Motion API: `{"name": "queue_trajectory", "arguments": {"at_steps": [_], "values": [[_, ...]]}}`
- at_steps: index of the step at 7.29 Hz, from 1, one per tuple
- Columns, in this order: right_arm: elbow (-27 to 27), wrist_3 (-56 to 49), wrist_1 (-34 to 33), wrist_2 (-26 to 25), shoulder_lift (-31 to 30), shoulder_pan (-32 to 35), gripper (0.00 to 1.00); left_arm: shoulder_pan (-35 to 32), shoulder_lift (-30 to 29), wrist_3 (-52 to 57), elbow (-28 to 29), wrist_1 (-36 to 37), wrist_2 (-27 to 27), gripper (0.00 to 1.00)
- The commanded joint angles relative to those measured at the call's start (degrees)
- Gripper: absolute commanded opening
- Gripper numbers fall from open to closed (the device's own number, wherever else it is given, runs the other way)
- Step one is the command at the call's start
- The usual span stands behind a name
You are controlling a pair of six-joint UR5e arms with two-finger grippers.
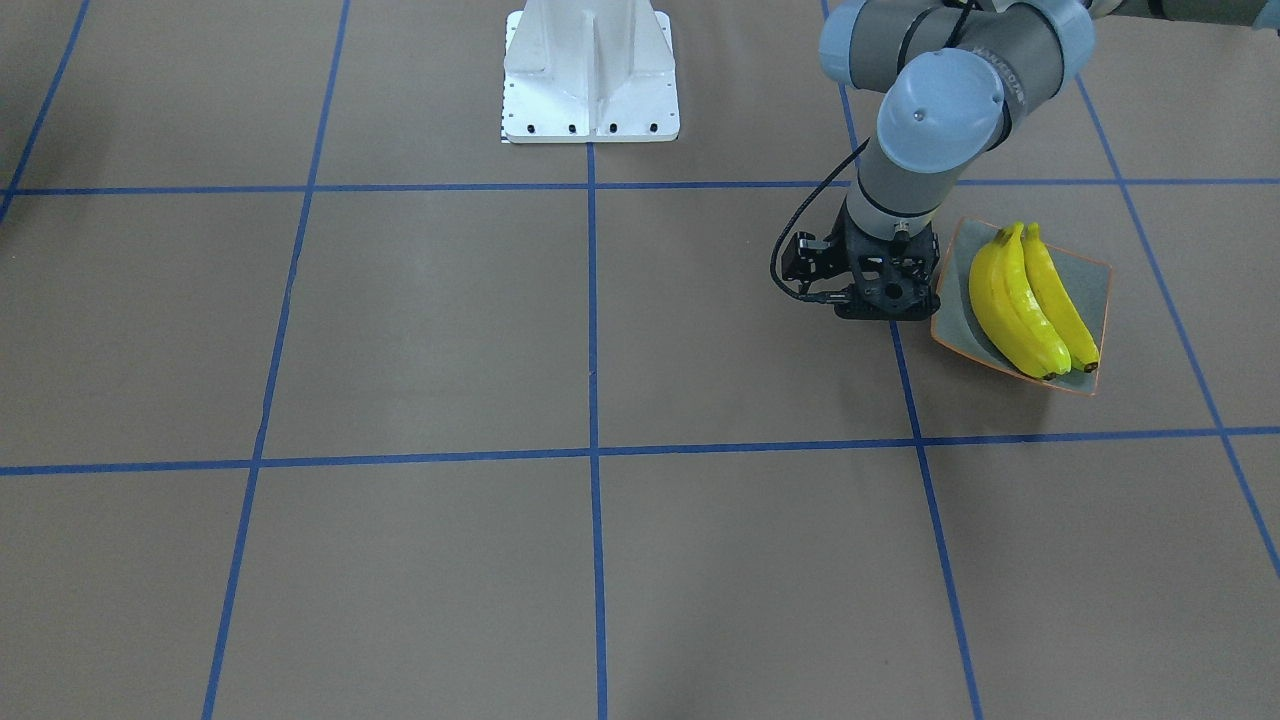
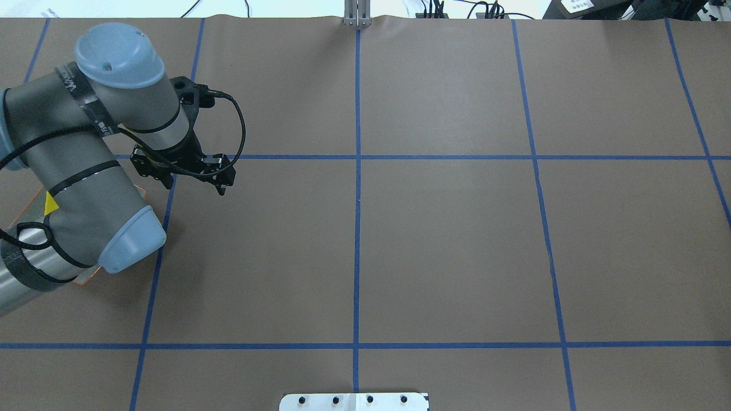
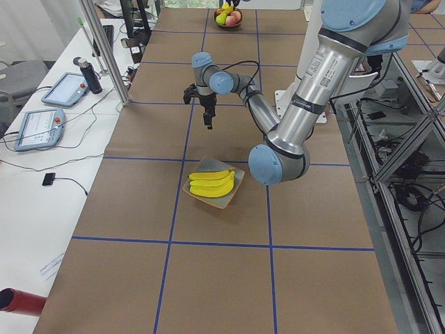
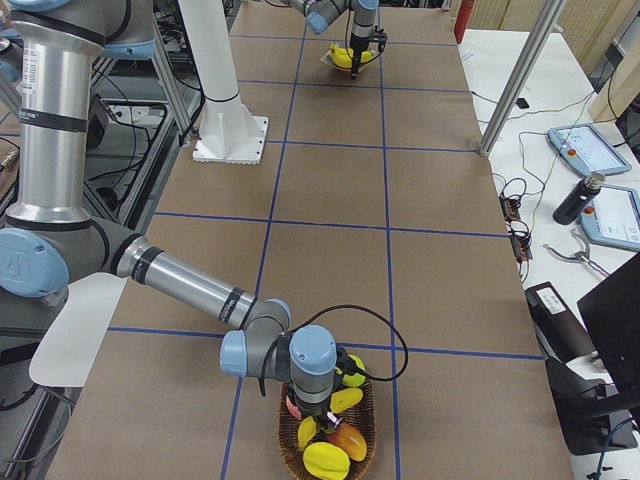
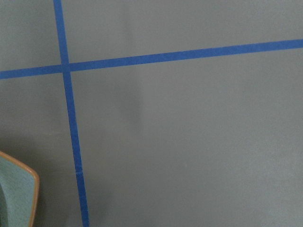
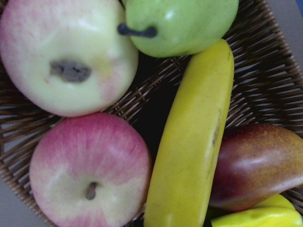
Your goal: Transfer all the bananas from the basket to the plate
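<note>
Bananas (image 1: 1030, 300) lie packed together on the plate (image 1: 1098, 285): two for certain, perhaps a third. One more banana (image 6: 189, 142) lies in the basket (image 6: 265, 71), running from 1 to 6 o'clock among two apples (image 6: 71, 56), one pear (image 6: 180, 19) and one mango (image 6: 255, 161). It is probably light, stiff and slippery, so pinch it across the middle. Left gripper (image 1: 885, 305) hangs at the plate's 9 o'clock and the right gripper (image 4: 320, 412) over the basket. The left one is spread wide; I cannot tell whether the right one is spread or closed.

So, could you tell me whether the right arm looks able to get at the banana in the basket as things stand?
Probably yes: the right claw hangs over the basket, and the banana lies on top between a red apple and a mango, with nothing covering it.
</note>
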Motion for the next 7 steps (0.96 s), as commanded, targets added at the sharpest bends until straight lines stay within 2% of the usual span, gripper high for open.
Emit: {"name": "queue_trajectory", "arguments": {"at_steps": [1, 3, 4, 5, 6, 7], "values": [[6.45, -0.72, -7.87, 1.6, 0.51, 3.9, 0.0, 0.0, 0.09, -0.02, 0.87, -1.77, 0.0, 1.0], [11.2, 0.14, -13.77, 1.51, 2.44, 5.23, 0.0, -0.09, 0.0, -0.02, 1.49, -2.66, 0.0, 1.0], [12.53, 6.85, -15.88, 2.47, 4.89, 5.23, 0.0, -0.09, -0.26, -0.11, 1.41, -2.92, -0.09, 1.0], [14.28, 16.84, -15.73, 6.83, 5.26, 4.8, 0.0, -0.26, -0.35, -1.5, 1.41, -5.62, -0.09, 1.0], [15.87, 26.86, -15.38, 10.7, 6.31, 1.23, 0.0, -0.35, -0.44, -4.39, 2.54, -10.7, -0.09, 0.99], [18.32, 35.23, -15.03, 11.96, 7.45, -3.94, 0.0, -0.27, -0.61, -7.29, 4.99, -16.14, -0.09, 0.99]]}}
